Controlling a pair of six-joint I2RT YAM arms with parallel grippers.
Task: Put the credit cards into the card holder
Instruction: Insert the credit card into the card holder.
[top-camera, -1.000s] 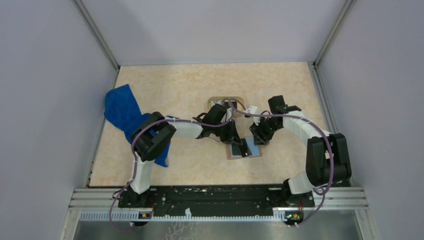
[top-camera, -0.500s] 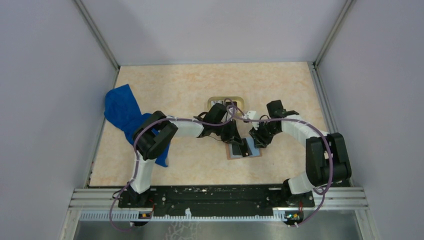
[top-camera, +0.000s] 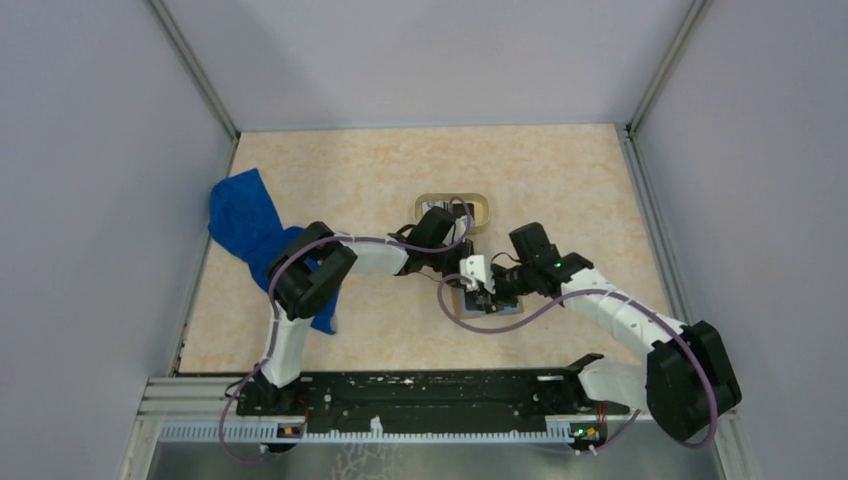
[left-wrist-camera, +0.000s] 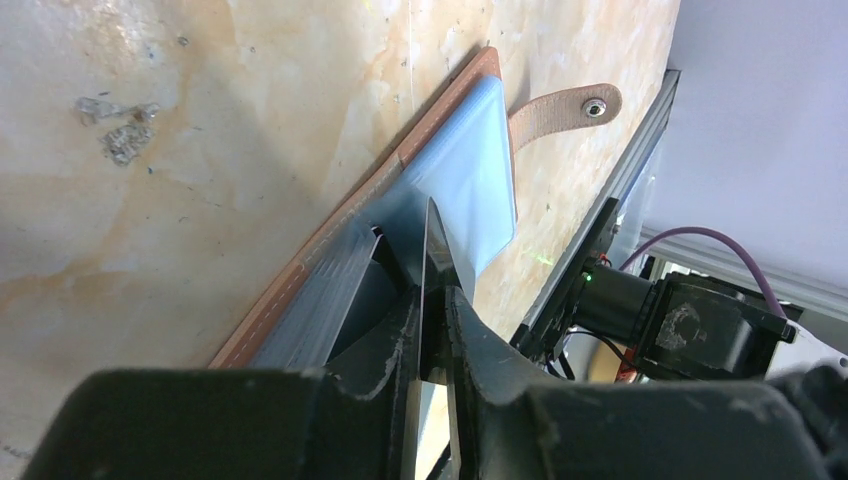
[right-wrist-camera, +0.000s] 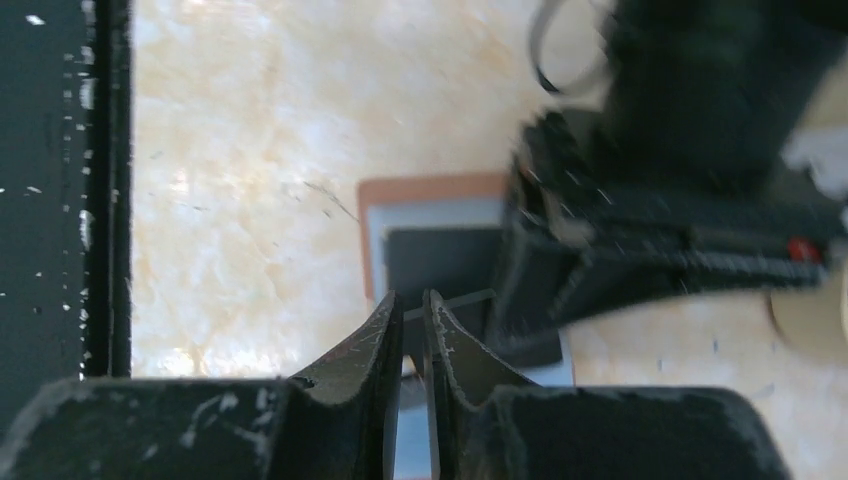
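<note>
Since a second ago our right arm has dropped and swung left. Its elbow now sits low near the front rail, and its forearm reaches leftward across the table (top-camera: 340, 170). That brings our right gripper (right-wrist-camera: 412, 305) over the near edge of the holder (left-wrist-camera: 470, 170). Our left arm has barely shifted.

The holder lies open and flat near the table's middle, grey-blue face up and brown rim showing, with its snap strap (left-wrist-camera: 565, 105) lying out to one side. The black card (right-wrist-camera: 440, 260) rests on that grey-blue face.

Our left gripper (left-wrist-camera: 430, 290) is clamped on the card, which shows edge-on as a thin dark blade between the fingers, its free end down at the holder's pocket. The left forearm comes in from the left, elbow bent beside the cloth (top-camera: 240, 225), with the tray (top-camera: 482, 203) just beyond its wrist.

Our right fingers (right-wrist-camera: 375, 330) stand almost together with only a slit between them. We cannot tell whether anything sits in that slit. Their tips are just beside the card's near edge, close to our left fingers.
</note>
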